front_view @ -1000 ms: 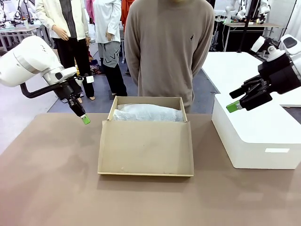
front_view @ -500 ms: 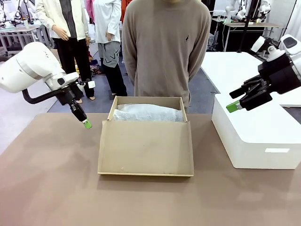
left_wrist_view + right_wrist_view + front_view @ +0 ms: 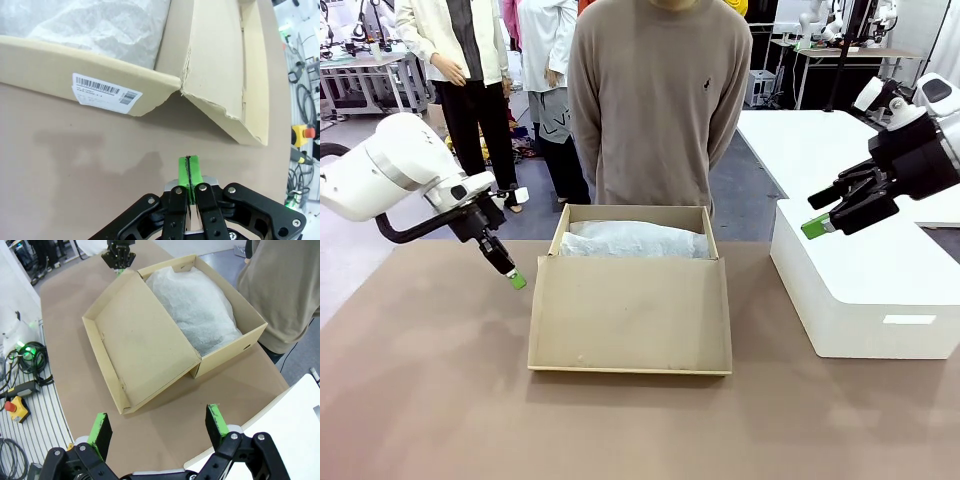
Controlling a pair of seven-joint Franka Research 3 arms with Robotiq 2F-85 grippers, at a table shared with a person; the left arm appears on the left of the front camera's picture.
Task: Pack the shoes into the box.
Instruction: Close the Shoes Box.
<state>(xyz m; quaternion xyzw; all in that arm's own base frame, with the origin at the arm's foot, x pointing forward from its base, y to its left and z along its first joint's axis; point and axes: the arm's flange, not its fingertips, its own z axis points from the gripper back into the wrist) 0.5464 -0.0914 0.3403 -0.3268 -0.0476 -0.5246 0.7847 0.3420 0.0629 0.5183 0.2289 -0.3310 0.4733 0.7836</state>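
The tan box stands open at mid-table, its lid lying flat toward me and crinkled white tissue filling the inside. The shoes are hidden. My left gripper is shut with nothing in it, low over the table just left of the box's hinge corner. In the left wrist view its pressed-together fingertips point at that torn corner. My right gripper hangs open above the white block. In the right wrist view, my right gripper looks down on the box and lid.
A large white block sits on the table at the right. A person in a beige sweater stands right behind the box at the far edge. Bare brown table lies left of and in front of the lid.
My left gripper has come down and to the right, closer to the box's left corner. The person has shifted slightly left. My right arm has not moved.
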